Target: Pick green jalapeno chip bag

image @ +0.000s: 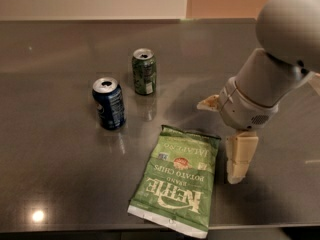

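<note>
1. The table [55, 169] is a dark, glossy surface that fills most of the camera view. All listed items lie or stand on it.
2. At the left, a dark blue soda can [109, 104] stands upright with its top opened.
3. Just right of it and farther back, a small green soda can [144, 71] stands upright, also opened. The two cans are near each other but do not touch.
4. In front of the cans, near the front edge of the table, the green jalapeno chip bag [175, 184] lies flat. Its white lettering reads upside down from this view. The bag is apart from both cans.
5. Right of the bag, the gripper [218, 140] hovers above the table, close to the bag's far right corner. Its two cream fingers are spread wide: one finger [241, 156] points down just beside the bag's right edge, and the other points left, above the bag's far end. Nothing sits between them, and the bag is not grasped.
6. At the far right, the grey arm [280, 59] extends to the upper right corner.
</note>
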`<state>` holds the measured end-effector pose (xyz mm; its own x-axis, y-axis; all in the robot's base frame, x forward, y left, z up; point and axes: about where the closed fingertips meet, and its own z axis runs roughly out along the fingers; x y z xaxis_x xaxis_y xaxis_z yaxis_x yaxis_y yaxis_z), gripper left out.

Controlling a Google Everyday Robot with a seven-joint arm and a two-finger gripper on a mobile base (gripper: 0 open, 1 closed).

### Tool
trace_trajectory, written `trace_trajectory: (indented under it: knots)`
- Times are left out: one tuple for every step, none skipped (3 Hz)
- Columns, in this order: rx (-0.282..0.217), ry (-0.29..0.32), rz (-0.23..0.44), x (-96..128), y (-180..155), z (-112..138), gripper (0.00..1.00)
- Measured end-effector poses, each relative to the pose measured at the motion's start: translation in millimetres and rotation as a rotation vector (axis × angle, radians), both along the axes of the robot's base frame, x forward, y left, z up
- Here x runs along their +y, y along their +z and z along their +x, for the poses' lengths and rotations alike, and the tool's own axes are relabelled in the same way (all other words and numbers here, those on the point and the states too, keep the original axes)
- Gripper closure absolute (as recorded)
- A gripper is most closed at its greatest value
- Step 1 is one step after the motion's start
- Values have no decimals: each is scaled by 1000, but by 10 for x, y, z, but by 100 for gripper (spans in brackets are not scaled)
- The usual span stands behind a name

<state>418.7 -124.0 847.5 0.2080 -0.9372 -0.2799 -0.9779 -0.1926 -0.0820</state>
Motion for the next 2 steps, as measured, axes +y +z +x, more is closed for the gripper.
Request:
trace_trajectory:
  knots:
    - [36,19,10,155,-202,-93,0]
    - [52,38,7,287,-333,-162,0]
